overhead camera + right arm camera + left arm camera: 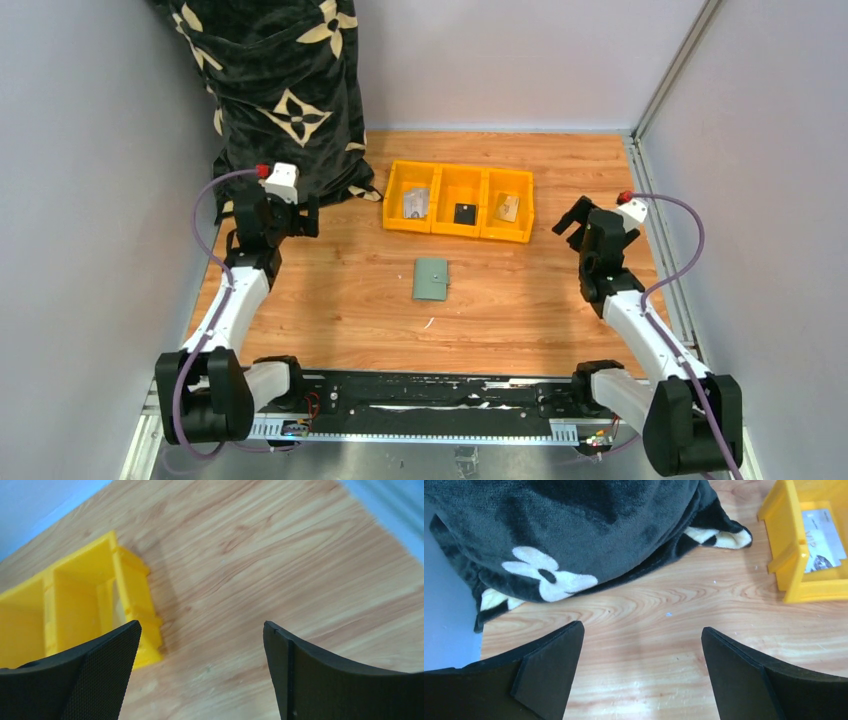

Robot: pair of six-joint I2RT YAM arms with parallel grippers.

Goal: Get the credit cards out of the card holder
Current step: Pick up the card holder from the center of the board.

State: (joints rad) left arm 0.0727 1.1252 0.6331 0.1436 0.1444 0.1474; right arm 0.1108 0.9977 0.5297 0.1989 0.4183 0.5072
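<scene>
On the table, the card holder lies closed, well apart from both arms. I hold left fingers and right fingers apart, empty. Next, I judge: reach, pin, unfold it.

The small sage-green folded card holder lies alone on the wooden table. Bare boards to its left, right and near side leave open approaches. Just behind it stands a yellow plastic three-part bin. Well behind and to its left, a black flower-patterned fleece blanket spills onto the wood.
</scene>
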